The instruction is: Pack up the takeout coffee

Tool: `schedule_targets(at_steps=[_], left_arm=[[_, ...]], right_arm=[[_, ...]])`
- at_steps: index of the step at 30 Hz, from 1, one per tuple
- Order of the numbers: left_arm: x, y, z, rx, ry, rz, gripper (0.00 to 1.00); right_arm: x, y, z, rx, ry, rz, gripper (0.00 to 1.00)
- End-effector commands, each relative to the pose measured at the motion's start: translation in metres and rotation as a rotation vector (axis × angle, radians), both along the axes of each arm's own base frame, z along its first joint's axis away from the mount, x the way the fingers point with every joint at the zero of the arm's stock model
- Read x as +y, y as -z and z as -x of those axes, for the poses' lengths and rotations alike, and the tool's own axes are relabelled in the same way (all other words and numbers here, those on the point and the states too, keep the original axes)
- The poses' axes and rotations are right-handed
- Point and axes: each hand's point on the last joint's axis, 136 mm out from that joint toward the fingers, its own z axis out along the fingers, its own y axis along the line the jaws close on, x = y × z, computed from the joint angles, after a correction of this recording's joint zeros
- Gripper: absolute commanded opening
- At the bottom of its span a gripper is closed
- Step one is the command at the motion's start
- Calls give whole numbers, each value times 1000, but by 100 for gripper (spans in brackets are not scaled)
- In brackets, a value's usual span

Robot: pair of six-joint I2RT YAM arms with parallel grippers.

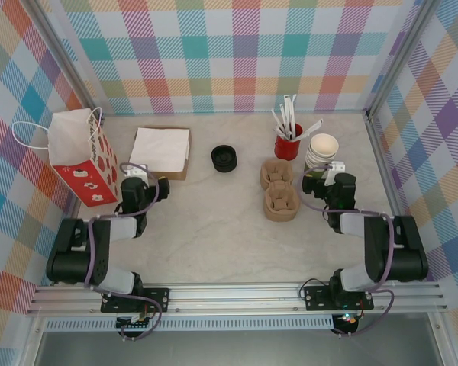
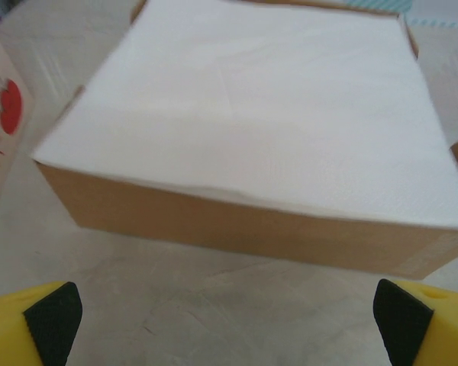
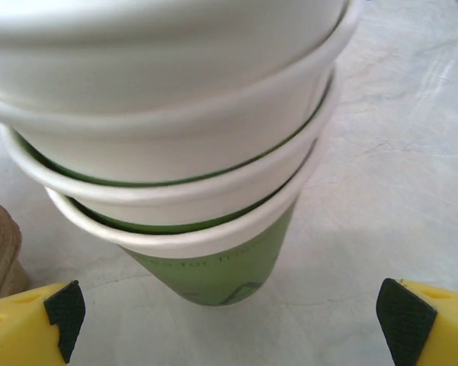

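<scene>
Left gripper (image 2: 227,314) and right gripper (image 3: 234,311) stood wide open, empty. Before the right one, the cup stack (image 3: 214,175) stood upright, mouths up (green wall print unreadable). Mid-table, the black lid (image 1: 224,158) faced upward, axis vertical; any cup beneath could not be told.

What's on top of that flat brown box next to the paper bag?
There are white napkins on the brown box, covering nearly all its top. How many are stacked, and anything under them inside the box, is hidden.
</scene>
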Motion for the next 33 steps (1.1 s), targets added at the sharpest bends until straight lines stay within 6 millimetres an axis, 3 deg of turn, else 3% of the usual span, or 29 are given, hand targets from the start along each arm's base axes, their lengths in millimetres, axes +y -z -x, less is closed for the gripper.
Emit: schedule_targets(at_steps=[1, 6, 13, 20, 27, 33], left_arm=[[13, -40, 13, -50, -118, 71, 100], [7, -82, 42, 3, -169, 239, 100], [-35, -118, 71, 278, -10, 383, 100], [-87, -153, 80, 321, 182, 498, 95], [-157, -165, 84, 394, 376, 571, 91], [-192, -153, 86, 447, 430, 631, 91]], right_arm=[[-12, -31, 5, 21, 72, 3, 100], [-20, -60, 38, 149, 164, -61, 100], [-8, -93, 107, 352, 266, -305, 100], [20, -115, 151, 372, 167, -459, 100], [14, -135, 163, 426, 151, -354, 100], [13, -156, 137, 374, 138, -353, 99]])
